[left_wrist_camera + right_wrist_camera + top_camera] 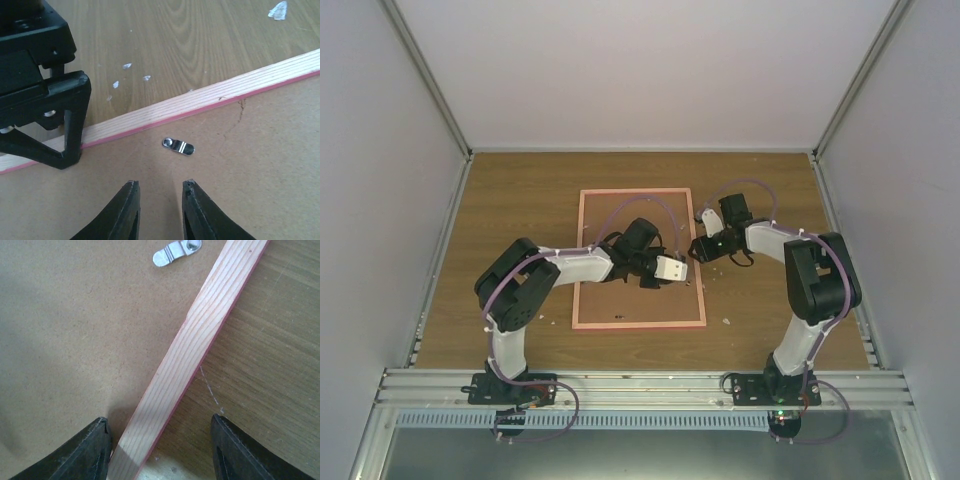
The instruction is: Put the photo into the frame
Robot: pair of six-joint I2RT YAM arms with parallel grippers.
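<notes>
right tool [160, 422] astride frame [210, 325] edge, spread wide

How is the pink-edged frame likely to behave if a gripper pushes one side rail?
The frame lies flat on the smooth table, so it would probably slide rather than tip. Its rails look like solid grained wood, so likely stiff. Pushed near a corner, it may swivel.

no text, label, brand, number or sign that i can read in any of my three views. went over the frame [200, 340] rail, the brown backing board [75, 330] and the small metal turn clip [178, 146]: bare wood grain, plain board, plain metal, nothing legible.
</notes>
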